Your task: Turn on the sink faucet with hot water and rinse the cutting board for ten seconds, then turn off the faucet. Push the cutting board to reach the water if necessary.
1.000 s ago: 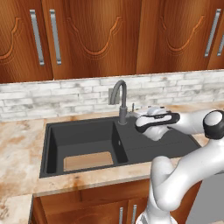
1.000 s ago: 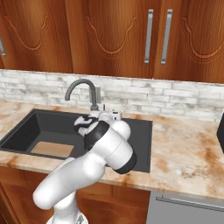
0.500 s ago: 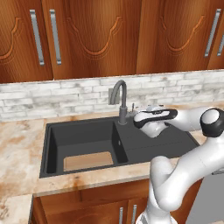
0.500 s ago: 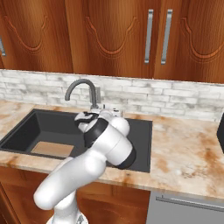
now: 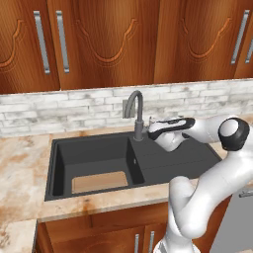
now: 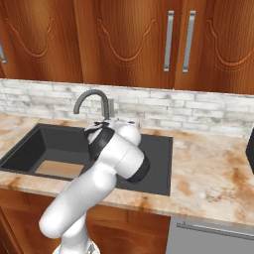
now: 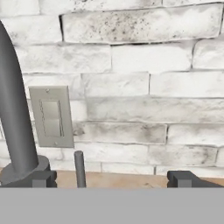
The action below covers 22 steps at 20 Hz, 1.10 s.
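Where basin wall intervenes, cutting board half-hidden.

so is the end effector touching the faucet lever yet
Apart. In the hand view the lever stands upright between the two fingertips, with bare gaps on both sides; the end effector is open around it.

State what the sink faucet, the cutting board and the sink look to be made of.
Sink faucet: likely metal, a dull dark grey with a soft sheen along its arched spout.
Cutting board: apparently wood, flat light tan, though no grain is clear.
Sink: matte black, no shine; possibly composite or coated metal, which the look leaves open.
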### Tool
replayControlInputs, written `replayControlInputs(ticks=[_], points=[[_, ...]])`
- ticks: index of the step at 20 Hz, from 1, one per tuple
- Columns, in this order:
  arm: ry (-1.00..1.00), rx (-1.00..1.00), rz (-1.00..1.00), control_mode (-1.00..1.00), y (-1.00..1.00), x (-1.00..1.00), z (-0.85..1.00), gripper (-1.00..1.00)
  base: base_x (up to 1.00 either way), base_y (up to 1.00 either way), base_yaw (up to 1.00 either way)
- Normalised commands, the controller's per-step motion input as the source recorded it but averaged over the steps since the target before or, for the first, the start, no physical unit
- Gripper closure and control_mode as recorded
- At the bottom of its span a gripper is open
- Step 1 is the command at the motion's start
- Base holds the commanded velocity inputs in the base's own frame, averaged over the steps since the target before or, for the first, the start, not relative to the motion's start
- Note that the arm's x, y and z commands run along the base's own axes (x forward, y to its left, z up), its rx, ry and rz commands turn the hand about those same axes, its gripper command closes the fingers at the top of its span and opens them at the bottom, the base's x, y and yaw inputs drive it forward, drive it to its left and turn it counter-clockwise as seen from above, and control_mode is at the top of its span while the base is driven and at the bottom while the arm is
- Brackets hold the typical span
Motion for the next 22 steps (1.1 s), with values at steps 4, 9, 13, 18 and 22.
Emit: replayControlInputs(ticks=[4,9,13,18,22], points=[[0.0,0.0,-0.08,-1.0,0.07,0.09,0.0,-1.0,0.0,0.0,0.0],[0.0,0.0,-0.05,-1.0,0.05,0.09,0.0,-1.0,0.0,0.0,0.0],[0.0,0.0,-0.02,-1.0,0.02,0.08,0.0,-1.0,0.0,0.0,0.0],[0.0,0.0,0.0,-1.0,0.0,0.07,-0.03,-1.0,0.0,0.0,0.0],[0.0,0.0,0.0,-1.0,0.0,0.02,-0.11,-1.0,0.0,0.0,0.0]])
